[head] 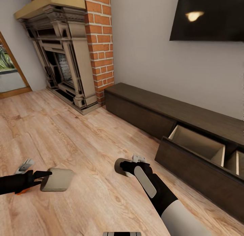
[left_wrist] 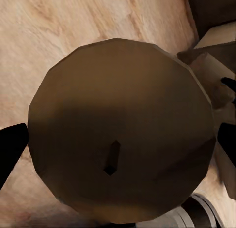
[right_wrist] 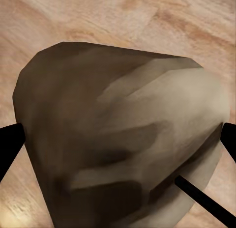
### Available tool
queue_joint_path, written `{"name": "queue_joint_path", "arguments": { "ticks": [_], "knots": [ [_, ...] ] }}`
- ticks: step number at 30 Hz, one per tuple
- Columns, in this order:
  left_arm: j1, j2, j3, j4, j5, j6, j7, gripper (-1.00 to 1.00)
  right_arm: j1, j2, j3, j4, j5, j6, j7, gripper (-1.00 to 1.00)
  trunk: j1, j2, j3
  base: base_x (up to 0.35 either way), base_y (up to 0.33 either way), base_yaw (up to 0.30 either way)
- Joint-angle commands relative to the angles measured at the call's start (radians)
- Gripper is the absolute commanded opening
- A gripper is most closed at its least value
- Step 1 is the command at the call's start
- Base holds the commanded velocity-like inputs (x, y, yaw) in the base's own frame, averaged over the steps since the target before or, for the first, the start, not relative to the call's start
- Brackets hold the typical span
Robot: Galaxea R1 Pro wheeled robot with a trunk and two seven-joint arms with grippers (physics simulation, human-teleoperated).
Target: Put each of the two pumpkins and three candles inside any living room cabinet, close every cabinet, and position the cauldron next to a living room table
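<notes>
Low over the plank floor (head: pixel 84 144), at the left of the head view, held the left-hand candle (head: pixel 58 179) crosswise in the left gripper (head: pixel 45 181), dark fingers clamped on its sides. Showed up end-on in the left wrist view as a broad grey-brown disc (left_wrist: pixel 118 129) with a short dark wick near its middle, one black fingertip (left_wrist: pixel 10 152) pressed at either edge.

Nearer the middle of the head view, carried the right-hand candle (head: pixel 119 166) in the right gripper (head: pixel 127 168), closed around it and clear of the floor. Loomed large in the right wrist view as a mottled beige stub (right_wrist: pixel 123 139), pinched between two black fingertips (right_wrist: pixel 10 144), with a thin dark wick poking out at one end.

Just beyond the right arm, stood the long dark-brown cabinet (head: pixel 142 105) along the pale wall, one drawer (head: pixel 200 146) pulled out, pale beige inside, split by an upright divider and holding nothing that could be seen. Ran leftwards to a brick chimney (head: pixel 101 42) and an ornate fireplace (head: pixel 64 59) with a light mantel. Higher on the wall, hung a black screen (head: pixel 210 15) with a single blurred glint of light on it.
</notes>
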Motion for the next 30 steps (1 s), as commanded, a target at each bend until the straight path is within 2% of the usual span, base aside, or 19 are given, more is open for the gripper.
{"name": "queue_joint_path", "arguments": {
  "ticks": [1, 2, 5, 7, 8, 12, 15, 16, 20, 30],
  "knots": [
    [-0.001, -0.001, 0.000, 0.000, -0.016, 0.001, 0.038, -1.00, -0.001, 0.000, 0.002, -0.001, -0.010, 0.001, -0.010, -1.00, -0.001, 0.000, 0.003, 0.000, 0.000, -0.001],
    [-0.002, -0.002, 0.001, 0.000, -0.025, 0.000, 0.060, -1.00, 0.000, 0.000, 0.002, -0.001, -0.010, 0.001, -0.010, -1.00, -0.001, 0.000, 0.007, 0.000, 0.000, 0.000],
    [-0.005, -0.012, 0.003, -0.010, -0.054, -0.005, 0.196, -1.00, 0.000, 0.000, 0.002, -0.002, -0.010, 0.001, -0.010, -1.00, -0.002, 0.001, 0.019, 0.000, 0.000, 0.000],
    [-0.008, -0.031, 0.001, -0.024, -0.061, -0.015, 0.277, -1.00, 0.000, 0.001, 0.002, -0.002, -0.010, 0.000, -0.010, -1.00, -0.003, 0.001, 0.026, 0.000, 0.000, 0.000],
    [-0.009, -0.039, 0.000, -0.027, -0.062, -0.016, 0.297, -1.00, 0.000, 0.001, 0.002, -0.002, -0.010, 0.000, -0.010, -1.00, -0.004, 0.002, 0.030, 0.000, 0.000, 0.000],
    [-0.018, -0.122, -0.005, -0.057, -0.077, -0.022, 0.472, -1.00, -0.001, 0.003, 0.002, -0.002, -0.010, 0.000, -0.011, -1.00, -0.006, 0.002, 0.046, 0.000, 0.000, 0.000],
    [-0.020, -0.171, -0.006, -0.090, -0.083, -0.023, 0.568, -1.00, -0.001, 0.004, 0.002, -0.002, -0.010, 0.000, -0.011, -1.00, -0.007, 0.003, 0.057, 0.000, 0.000, 0.000],
    [-0.020, -0.184, -0.007, -0.101, -0.083, -0.022, 0.583, -1.00, -0.001, 0.004, 0.002, -0.002, -0.009, 0.000, -0.011, -1.00, -0.007, 0.003, 0.061, 0.000, 0.000, 0.000],
    [-0.019, -0.206, -0.007, -0.117, -0.085, -0.018, 0.603, -1.00, 0.000, 0.005, 0.002, -0.001, -0.009, 0.000, -0.012, -1.00, -0.009, 0.004, 0.077, 0.000, 0.000, 0.000],
    [-0.019, -0.215, -0.007, -0.119, -0.085, -0.018, 0.611, -1.00, 0.000, 0.006, 0.002, -0.002, -0.009, 0.000, -0.015, -1.00, -0.014, 0.007, 0.115, 0.000, 0.000, 0.000]
  ]
}}
